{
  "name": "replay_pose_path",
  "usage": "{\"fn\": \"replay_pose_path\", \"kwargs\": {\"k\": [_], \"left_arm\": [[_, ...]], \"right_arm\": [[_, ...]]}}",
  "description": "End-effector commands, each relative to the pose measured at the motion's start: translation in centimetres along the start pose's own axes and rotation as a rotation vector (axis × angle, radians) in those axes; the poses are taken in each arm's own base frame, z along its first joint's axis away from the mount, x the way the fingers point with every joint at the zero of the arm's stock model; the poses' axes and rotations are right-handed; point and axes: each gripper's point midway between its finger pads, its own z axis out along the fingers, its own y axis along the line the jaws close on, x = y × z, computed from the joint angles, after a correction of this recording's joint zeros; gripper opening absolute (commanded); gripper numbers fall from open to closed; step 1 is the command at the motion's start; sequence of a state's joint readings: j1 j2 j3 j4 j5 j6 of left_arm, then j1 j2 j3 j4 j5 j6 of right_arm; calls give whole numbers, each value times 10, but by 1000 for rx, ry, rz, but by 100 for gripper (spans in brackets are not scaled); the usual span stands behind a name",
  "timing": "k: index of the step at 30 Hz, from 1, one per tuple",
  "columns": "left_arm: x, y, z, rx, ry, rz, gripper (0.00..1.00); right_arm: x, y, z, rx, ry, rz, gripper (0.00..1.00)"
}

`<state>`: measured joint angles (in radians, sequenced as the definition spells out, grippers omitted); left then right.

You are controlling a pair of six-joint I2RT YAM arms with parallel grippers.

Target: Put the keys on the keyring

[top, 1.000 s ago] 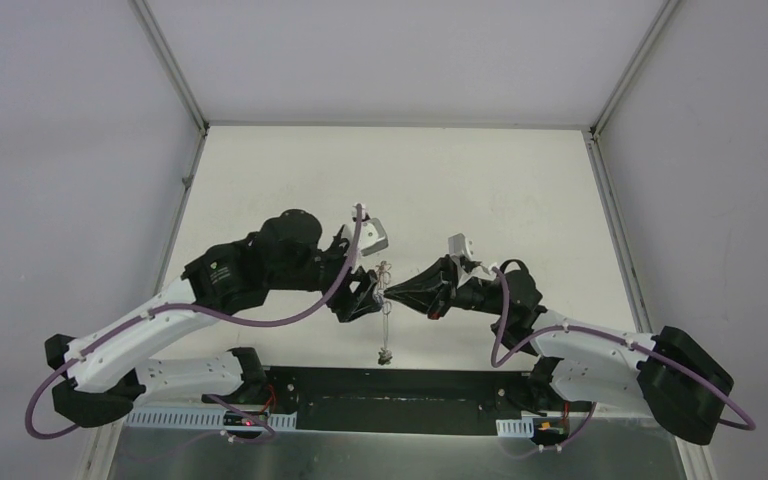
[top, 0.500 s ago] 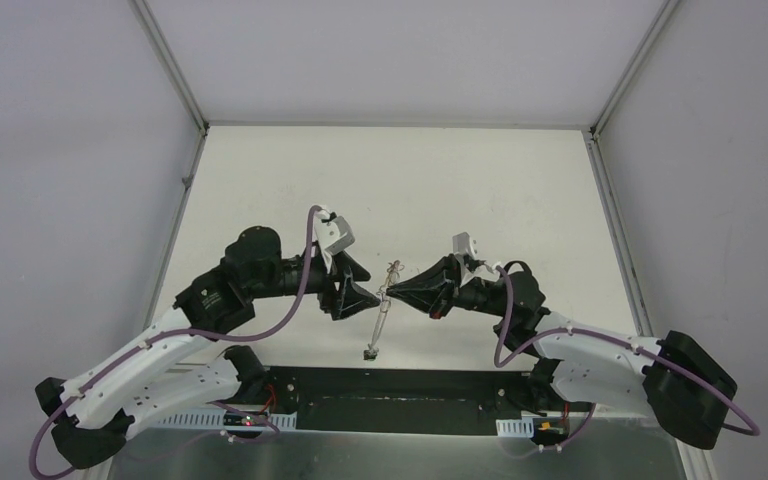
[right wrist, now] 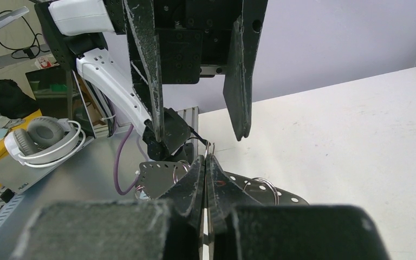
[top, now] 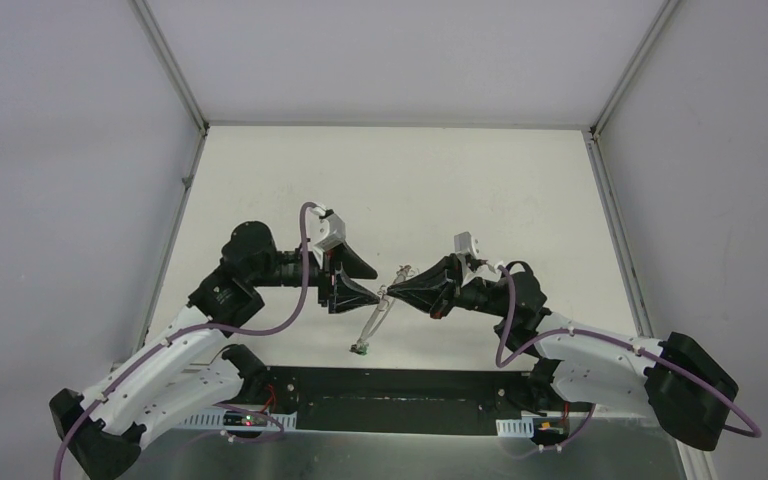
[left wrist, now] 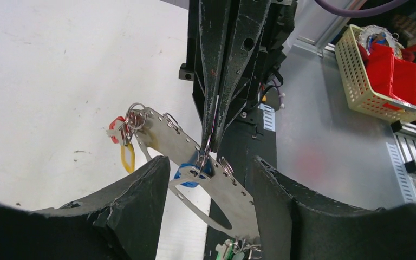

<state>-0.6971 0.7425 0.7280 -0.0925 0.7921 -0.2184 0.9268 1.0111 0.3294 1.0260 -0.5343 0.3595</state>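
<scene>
The keyring, a thin light grey hoop with holes and small silver split rings, hangs tilted in the air between both arms. My right gripper is shut on one split ring on its rim; the ring wire shows between the pressed tips. My left gripper is open just left of the hoop, touching nothing; its fingers flank the keyring. Keys hang from the rings: a red tag, a yellow one, a blue one, a green one.
The black base plate runs along the near table edge below the hoop. Off the table, a cream basket with red parts stands beside it, and headphones lie on a metal shelf. White walls and frame posts close in the table.
My left gripper has turned but stayed close to the hoop, where it met the right tips. The hoop's lower end has swung left. The right gripper has kept its hold.
</scene>
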Motion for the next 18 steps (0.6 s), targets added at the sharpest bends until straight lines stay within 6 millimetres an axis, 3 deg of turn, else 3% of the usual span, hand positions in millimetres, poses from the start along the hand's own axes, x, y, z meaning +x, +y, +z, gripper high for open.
{"fn": "replay_pose_path", "kwargs": {"k": [1, 9, 18], "left_arm": [[-13, -15, 2, 160, -40, 61, 56], [-8, -18, 3, 226, -46, 77, 53], [-3, -8, 4, 216, -55, 80, 45]], "right_arm": [[-21, 8, 1, -23, -69, -25, 0], [-23, 8, 1, -20, -73, -29, 0], [-23, 8, 1, -19, -74, -28, 0]]}}
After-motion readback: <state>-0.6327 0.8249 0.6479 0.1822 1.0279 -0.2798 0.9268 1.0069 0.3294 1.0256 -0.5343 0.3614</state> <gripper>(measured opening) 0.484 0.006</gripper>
